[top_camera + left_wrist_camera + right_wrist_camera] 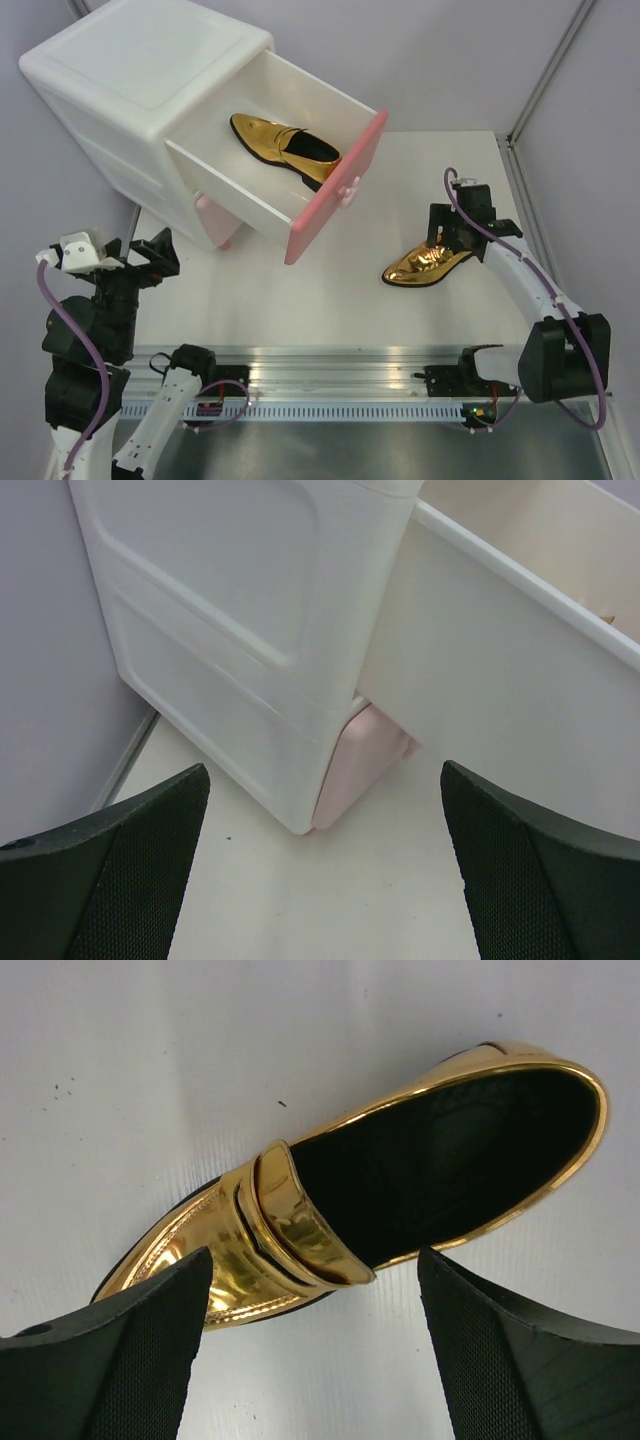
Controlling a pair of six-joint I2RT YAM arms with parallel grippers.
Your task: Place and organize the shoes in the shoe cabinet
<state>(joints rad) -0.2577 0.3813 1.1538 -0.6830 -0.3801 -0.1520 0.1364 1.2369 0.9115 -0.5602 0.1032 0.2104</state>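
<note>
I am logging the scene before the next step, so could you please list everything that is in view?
shoe cabinet: one, white, far left of the table.
upper drawer: one, white with a pink front, pulled out of the cabinet.
gold loafer in the drawer: one, shiny gold with a dark inside, lying in the open drawer.
gold loafer on the table: one, shiny gold with a dark inside, right side of the table.
table: one, white, under everything.
rail: one, silver, along the near edge.
left claw: one, black, open and empty, by the cabinet's near corner.
right claw: one, black, open, over the loafer on the table.
</note>
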